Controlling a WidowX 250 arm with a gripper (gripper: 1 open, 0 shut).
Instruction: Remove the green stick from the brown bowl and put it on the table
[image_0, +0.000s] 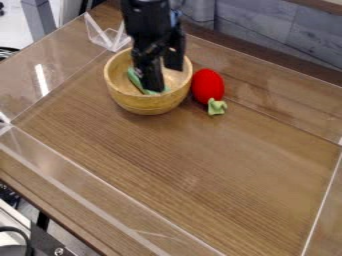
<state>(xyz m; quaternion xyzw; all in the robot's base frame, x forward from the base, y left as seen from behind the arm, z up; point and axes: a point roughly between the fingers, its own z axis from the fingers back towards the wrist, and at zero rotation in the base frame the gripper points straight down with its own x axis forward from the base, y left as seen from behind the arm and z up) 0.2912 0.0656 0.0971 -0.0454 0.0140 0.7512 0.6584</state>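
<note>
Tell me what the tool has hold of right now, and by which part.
Nothing looks held: the tool is open over the brown bowl, and the green stick appears to lie inside it, ungripped.
</note>
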